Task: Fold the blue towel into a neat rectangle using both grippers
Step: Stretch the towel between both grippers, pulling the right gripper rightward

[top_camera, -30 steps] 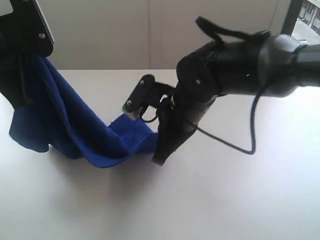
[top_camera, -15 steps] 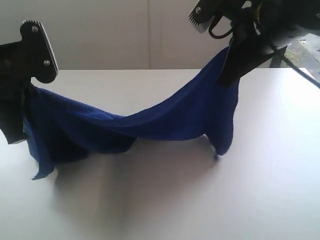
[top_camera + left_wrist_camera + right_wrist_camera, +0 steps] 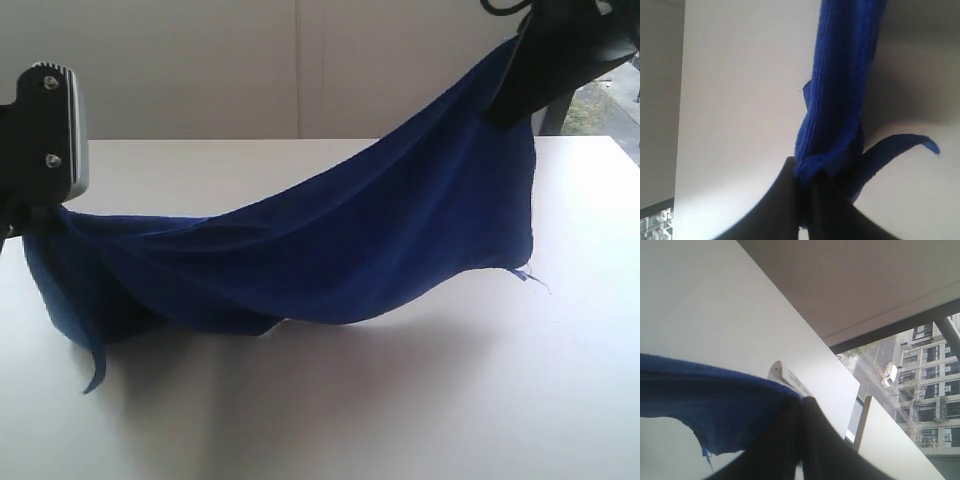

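One deep royal-blue terry towel (image 3: 380,240) sags over the white table (image 3: 400,420) between two matte-black grippers: left gripper (image 3: 45,160) mid-left, right gripper (image 3: 530,75) upper right. Only the wrist views show each pair of jaws clenched on the cloth.

exterior view | left gripper (image 3: 807,176): cut off at left edge | right gripper (image 3: 801,410): cut off at top edge | blue towel (image 3: 350,250): gripped corners hidden between fingers (image 3: 822,440)

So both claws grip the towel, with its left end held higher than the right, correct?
Not quite. Both claws grip the towel, but the right claw holds its end higher; the left claw holds its end lower, but well above the table. The exterior view shows it.
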